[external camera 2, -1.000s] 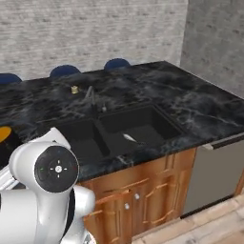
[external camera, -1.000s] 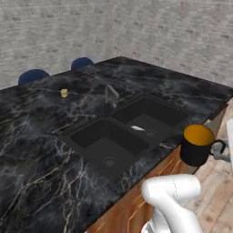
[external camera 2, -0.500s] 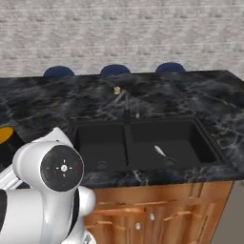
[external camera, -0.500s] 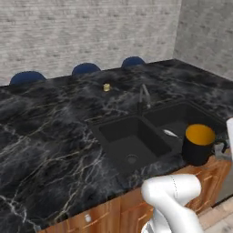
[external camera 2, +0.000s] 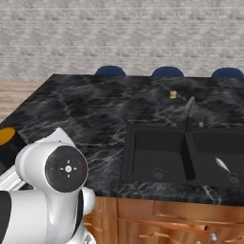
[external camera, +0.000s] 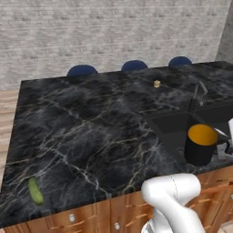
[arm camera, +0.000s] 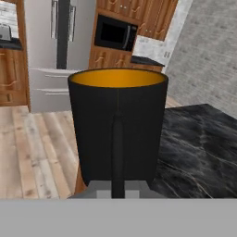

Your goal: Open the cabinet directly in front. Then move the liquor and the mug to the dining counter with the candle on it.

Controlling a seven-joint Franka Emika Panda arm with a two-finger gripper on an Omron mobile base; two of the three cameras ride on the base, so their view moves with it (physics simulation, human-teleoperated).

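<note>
Clamping the handle of the short black mug [arm camera: 118,125] with its yellow-orange interior, the pincer [arm camera: 117,189] is nearly closed. Upright, the mug hangs at three o'clock off the veined black marble dining counter [external camera: 86,132].

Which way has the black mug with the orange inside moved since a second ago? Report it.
Yes. The black mug with the orange inside has shifted left against the black sink, from beyond its right end to before its middle.

Table [external camera: 82,132]: black marble slab with white veins, double sink [external camera 2: 164,155] sunk toward its right end. Small gold candle [external camera: 156,83] sits near the far edge. Green cucumber-like item [external camera: 35,190] lies at the near left corner.
</note>
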